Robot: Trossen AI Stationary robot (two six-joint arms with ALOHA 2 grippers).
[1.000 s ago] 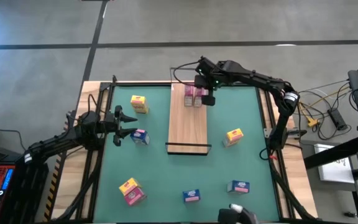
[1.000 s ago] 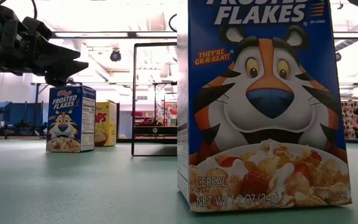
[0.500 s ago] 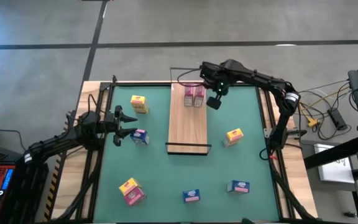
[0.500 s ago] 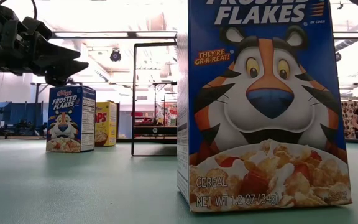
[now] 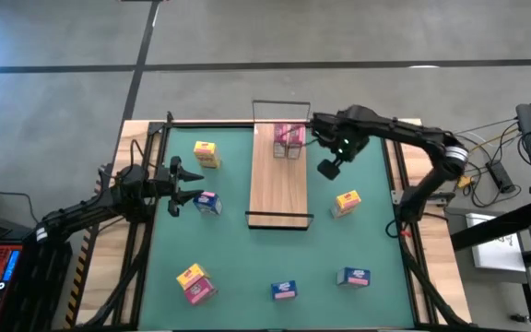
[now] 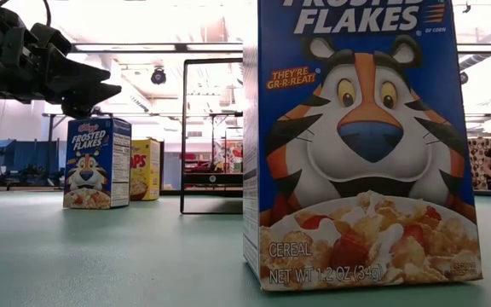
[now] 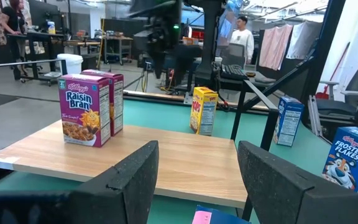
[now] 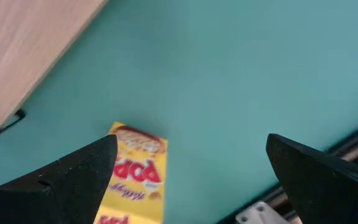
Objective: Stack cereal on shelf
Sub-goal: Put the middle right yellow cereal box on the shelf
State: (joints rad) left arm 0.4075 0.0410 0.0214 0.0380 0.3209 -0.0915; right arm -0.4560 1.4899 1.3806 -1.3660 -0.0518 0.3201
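High view: shelf (image 5: 280,184) laid mid-worktop (image 5: 247,277), 2 pink cereal boxes (image 5: 289,138) stood at its far end. 7 boxes scattered around. Right tool (image 5: 328,169), fingers wide apart, empty, beside shelf. Left tool (image 5: 181,187), partly parted, empty, near blue box (image 5: 208,203).

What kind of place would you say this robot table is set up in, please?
Probably a robotics lab or workshop: a green table on a bare concrete floor, workbenches and equipment behind, and a person standing in the background.
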